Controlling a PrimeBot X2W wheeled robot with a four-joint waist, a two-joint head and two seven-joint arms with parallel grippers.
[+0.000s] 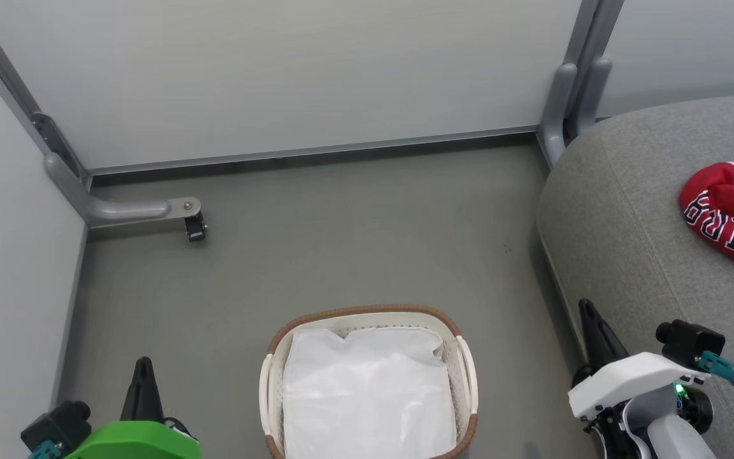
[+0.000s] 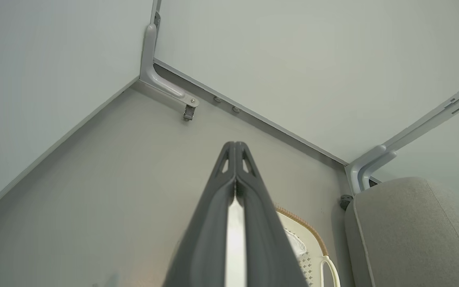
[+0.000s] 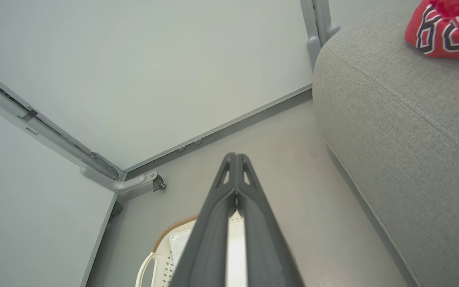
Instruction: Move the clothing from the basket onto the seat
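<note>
From the head view, the basket [image 1: 354,312] stands on the floor [image 1: 341,223] between the arms, and inside it only the white liner [image 1: 367,395] is visible, with no red fabric. The clothing [image 1: 733,213] lies bunched on top of the seat [image 1: 628,255] at the right, well apart from the basket and cut by the picture's edge, so I cannot tell whether both garments are in that heap. The left claw [image 1: 143,366] and the right claw [image 1: 589,312] each hover beside the basket, empty. In the left wrist view the left claw's two fingers are pressed together with nothing between them, above bare floor, with the basket's rim and the seat's corner off to one side. In the right wrist view the right claw is likewise closed on nothing, and the red bundle rests on the seat's upper face. By my judgement the move looks finished, or nearly so; what remains is confirming nothing hides under the liner.
</note>
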